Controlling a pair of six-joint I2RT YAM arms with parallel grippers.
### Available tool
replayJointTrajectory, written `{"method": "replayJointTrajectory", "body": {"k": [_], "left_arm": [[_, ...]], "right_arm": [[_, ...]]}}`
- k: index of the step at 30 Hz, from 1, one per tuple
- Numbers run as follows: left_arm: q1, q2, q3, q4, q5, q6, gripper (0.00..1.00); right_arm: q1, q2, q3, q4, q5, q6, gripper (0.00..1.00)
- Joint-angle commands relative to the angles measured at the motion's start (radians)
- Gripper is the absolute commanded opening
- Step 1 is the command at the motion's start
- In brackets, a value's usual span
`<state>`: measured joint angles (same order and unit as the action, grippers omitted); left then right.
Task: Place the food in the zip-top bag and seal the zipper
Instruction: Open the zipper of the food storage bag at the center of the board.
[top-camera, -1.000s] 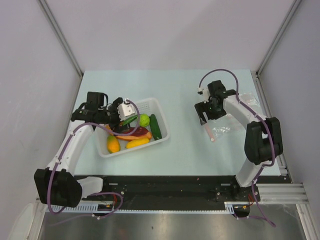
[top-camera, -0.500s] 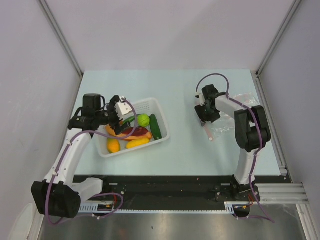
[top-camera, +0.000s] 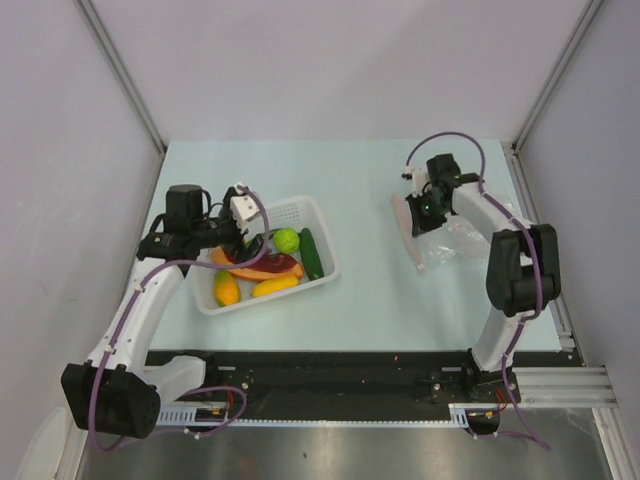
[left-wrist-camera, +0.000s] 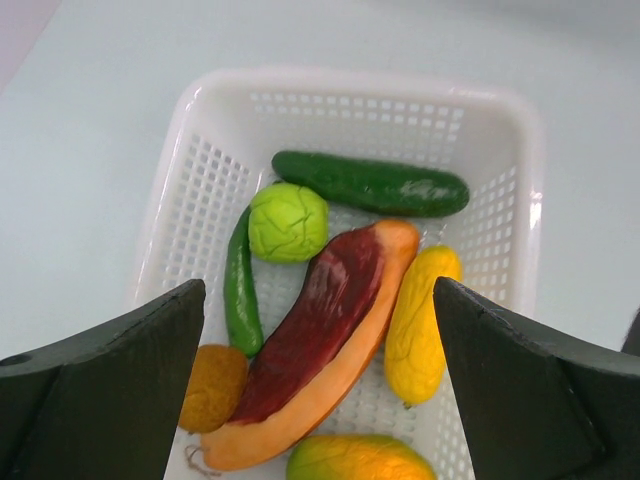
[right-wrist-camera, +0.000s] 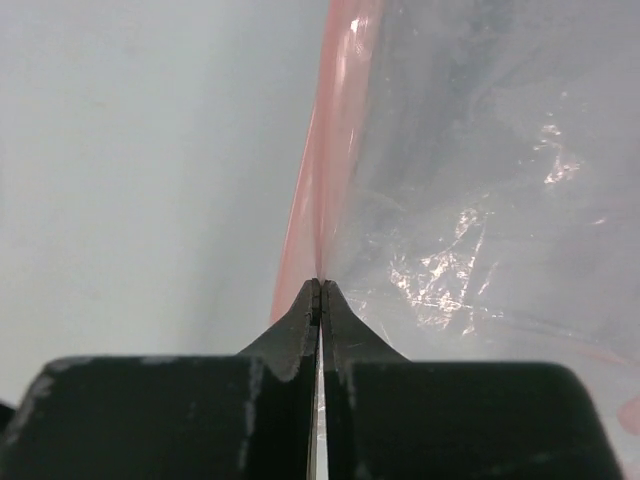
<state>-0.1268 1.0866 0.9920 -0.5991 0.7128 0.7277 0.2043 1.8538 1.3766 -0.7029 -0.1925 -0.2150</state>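
The food lies in a white slotted basket (left-wrist-camera: 232, 82): a dark green cucumber (left-wrist-camera: 370, 183), a lime-green ball (left-wrist-camera: 288, 222), a green pepper (left-wrist-camera: 240, 285), a reddish-brown piece (left-wrist-camera: 345, 280) on an orange strip, a yellow fruit (left-wrist-camera: 420, 320) and an orange-yellow fruit (left-wrist-camera: 360, 460). My left gripper (left-wrist-camera: 320, 300) hangs open above them, touching nothing; from above it (top-camera: 238, 243) is over the basket's left half. On the right the clear zip-top bag (top-camera: 462, 235) lies crumpled. My right gripper (right-wrist-camera: 320, 288) is shut on its pink zipper (right-wrist-camera: 335, 130) and holds that edge raised (top-camera: 412, 228).
The basket (top-camera: 325, 240) stands left of centre on the pale table (top-camera: 360, 180). Grey walls close in the left, back and right sides. The right arm's elbow (top-camera: 520, 270) stands between the bag and the front edge.
My right gripper has closed on the bag's pink edge and shifted back and to the right, pulling the strip up off the table. The left gripper stays open over the basket.
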Motion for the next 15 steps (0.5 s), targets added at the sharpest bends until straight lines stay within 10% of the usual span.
{"method": "replayJointTrajectory", "body": {"k": [1, 7, 15], "left_arm": [[-0.028, 0.001, 0.04, 0.196, 0.102, -0.305, 1.0], [-0.118, 0.056, 0.086, 0.448, 0.083, -0.779, 1.0], [-0.322, 0.272, 0.327, 0.402, -0.202, -1.085, 1.0]], "right_arm": [[-0.069, -0.165, 0.099, -0.076, -0.275, -0.031, 0.0], [-0.091, -0.287, 0.139, -0.052, -0.456, 0.034, 0.0], [0.013, -0.439, 0.095, 0.068, -0.449, 0.21, 0.0]]}}
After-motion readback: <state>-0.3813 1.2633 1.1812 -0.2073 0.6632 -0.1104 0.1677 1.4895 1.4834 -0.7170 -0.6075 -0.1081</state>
